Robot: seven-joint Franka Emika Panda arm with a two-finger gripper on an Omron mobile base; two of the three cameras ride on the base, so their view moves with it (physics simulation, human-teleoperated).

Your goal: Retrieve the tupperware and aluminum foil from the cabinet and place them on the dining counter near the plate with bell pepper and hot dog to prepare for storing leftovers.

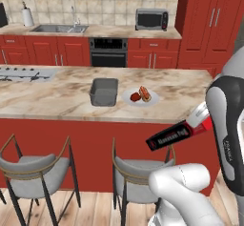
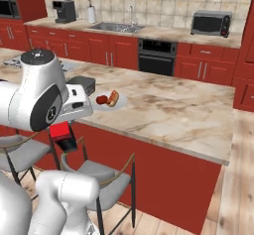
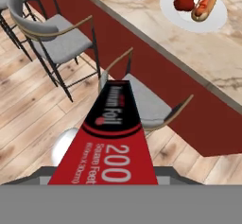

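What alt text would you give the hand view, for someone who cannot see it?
A black and red aluminum foil box, held by the robot, juts out over a wooden floor and a grey-seated stool. Beyond it runs a red-fronted marble counter bearing a white plate with a hot dog and a red bell pepper.

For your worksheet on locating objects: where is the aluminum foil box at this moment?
The aluminum foil is held in the gripper at the right of the left base view, in the air above a stool, short of the dining counter.

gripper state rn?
Gripper: closed on the foil box, carried in the air short of the dining counter.
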